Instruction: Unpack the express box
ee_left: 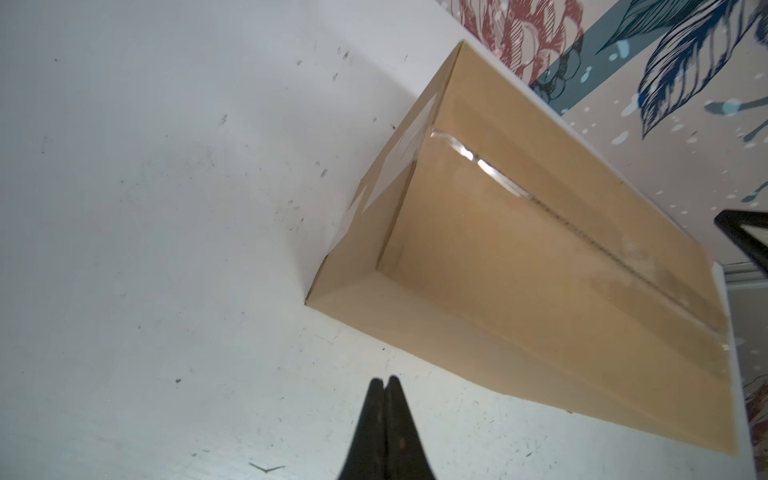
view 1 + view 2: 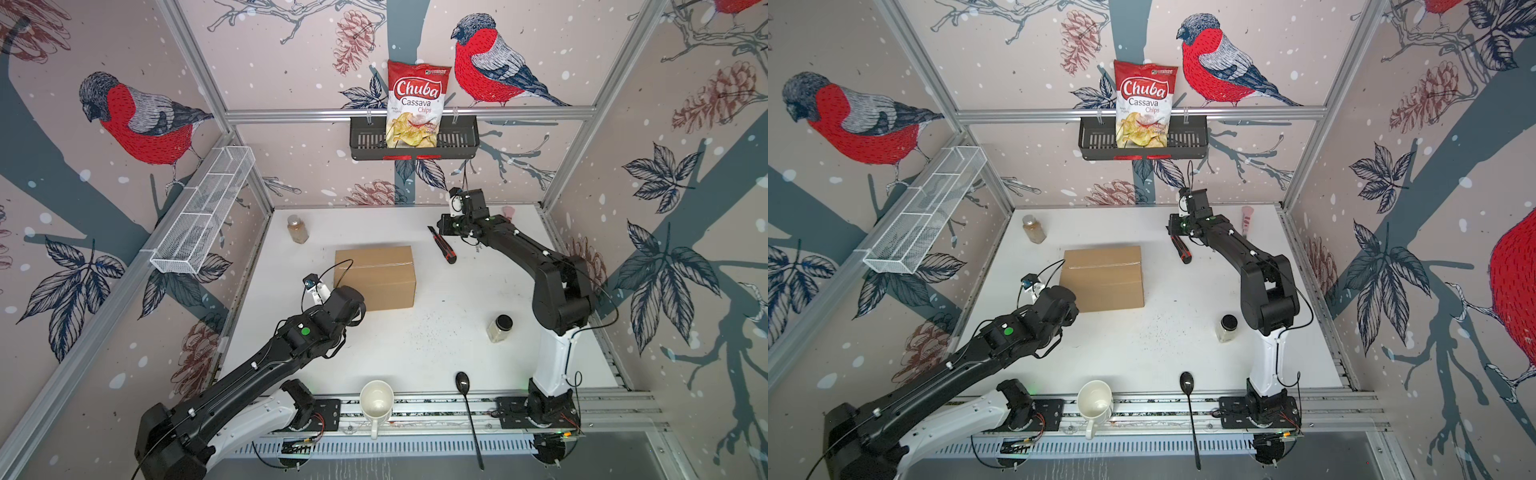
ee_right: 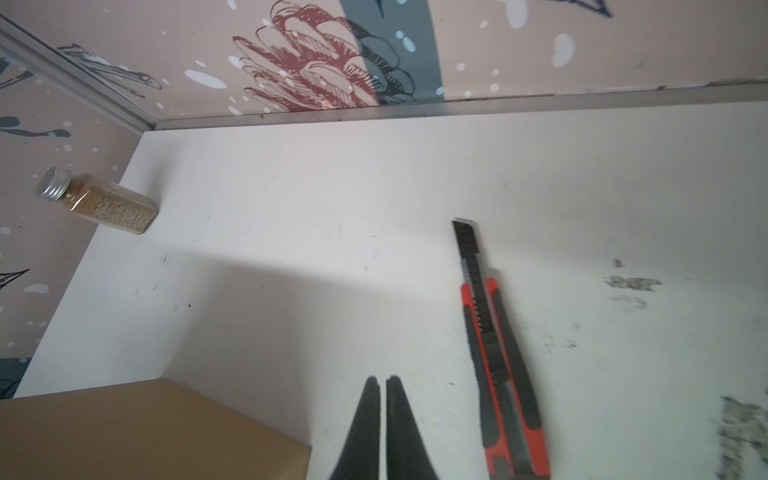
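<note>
White and scuffed, the worktop [image 2: 436,345] carries the express box [image 2: 376,276] at its centre. The brown carton lies flat with its flaps folded shut and the clear tape along its top seam unbroken, which suggests the unpacking has not begun. That central spot, seam upward, looks chosen so both arms can reach it. The left claw [image 1: 386,384] hovers low just off the carton's near left corner with its tips pressed together on nothing, probably placed to brace the cardboard. The right claw [image 3: 383,384], likewise closed and empty, hangs over the far side of the worktop just beside a red-and-black utility knife [image 3: 494,353]. The knife lies flat with its blade end toward the back wall, and it is the likely tool for the tape. A cream mug [image 2: 376,401] and a black spoon [image 2: 467,409] lie at the front edge, well apart from the box.
</note>
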You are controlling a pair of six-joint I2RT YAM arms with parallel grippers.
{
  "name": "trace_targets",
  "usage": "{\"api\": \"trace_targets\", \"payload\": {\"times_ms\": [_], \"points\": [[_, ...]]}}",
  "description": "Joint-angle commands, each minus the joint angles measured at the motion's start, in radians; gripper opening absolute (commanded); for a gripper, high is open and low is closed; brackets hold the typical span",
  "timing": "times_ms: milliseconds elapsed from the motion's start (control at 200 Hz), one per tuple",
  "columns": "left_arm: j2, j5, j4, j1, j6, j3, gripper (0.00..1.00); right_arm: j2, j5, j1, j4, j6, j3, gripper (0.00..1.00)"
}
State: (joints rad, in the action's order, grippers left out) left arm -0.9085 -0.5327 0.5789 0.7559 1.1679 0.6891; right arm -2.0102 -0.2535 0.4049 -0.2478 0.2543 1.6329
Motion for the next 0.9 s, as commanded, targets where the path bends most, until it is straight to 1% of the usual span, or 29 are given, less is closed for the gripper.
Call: {"api": "trace_targets", "payload": {"times_ms": [0,155,285,395,530,615,791,896], "points": [[-0.012,0.006,-0.076,0.005,0.048,-0.032,0.00,-0.030,-0.098,0.022,-0.001,-0.055,0.033,0.00],[0.010,-0.008,-0.156,0.005,0.072,-0.100,0.00,-0.073,-0.171,0.053,0.004,-0.105,0.077,0.00],[0.035,-0.027,-0.196,0.005,0.113,-0.158,0.00,-0.124,-0.220,0.068,-0.013,-0.118,0.134,0.00],[0.046,-0.033,-0.232,0.005,0.133,-0.202,0.00,-0.158,-0.241,0.081,-0.034,-0.133,0.172,0.01],[0.031,-0.054,-0.295,-0.001,0.124,-0.233,0.00,-0.170,-0.257,0.092,-0.042,-0.148,0.180,0.01],[0.013,-0.053,-0.320,-0.025,0.107,-0.235,0.00,-0.168,-0.267,0.096,-0.043,-0.155,0.177,0.02],[0.007,0.000,-0.411,-0.106,0.049,-0.263,0.00,-0.167,-0.285,0.110,-0.067,-0.183,0.174,0.03],[0.002,0.004,-0.434,-0.141,0.019,-0.266,0.00,-0.148,-0.284,0.115,-0.067,-0.194,0.134,0.03]]}}
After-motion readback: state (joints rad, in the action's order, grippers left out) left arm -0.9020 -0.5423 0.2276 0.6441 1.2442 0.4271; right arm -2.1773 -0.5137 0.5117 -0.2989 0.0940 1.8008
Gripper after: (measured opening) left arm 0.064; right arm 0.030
